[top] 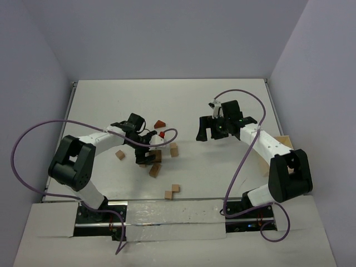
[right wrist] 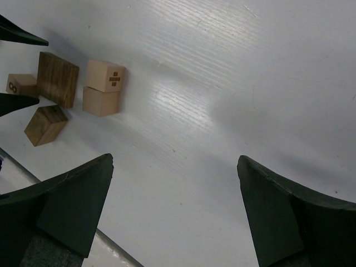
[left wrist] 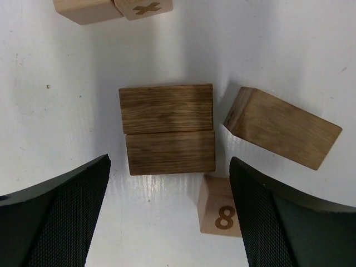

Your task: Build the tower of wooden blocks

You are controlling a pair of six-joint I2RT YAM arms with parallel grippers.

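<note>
No wood block tower is in view; the blocks lie loose and flat on the white table. Two dark brown bricks lie side by side just ahead of my left gripper, which hangs open above them. Another dark brick lies tilted to their right. A tan cube marked 8 sits against the inside of the right finger. Two tan cubes lie further ahead. From above, the left gripper hovers over this cluster. My right gripper is open over bare table, with nothing between its fingers.
A tan cube lies left of the cluster, and a tan pair lies near the front edge. A reddish-brown wedge lies behind the cluster. A pale wooden tray sits at the right edge, behind the right arm.
</note>
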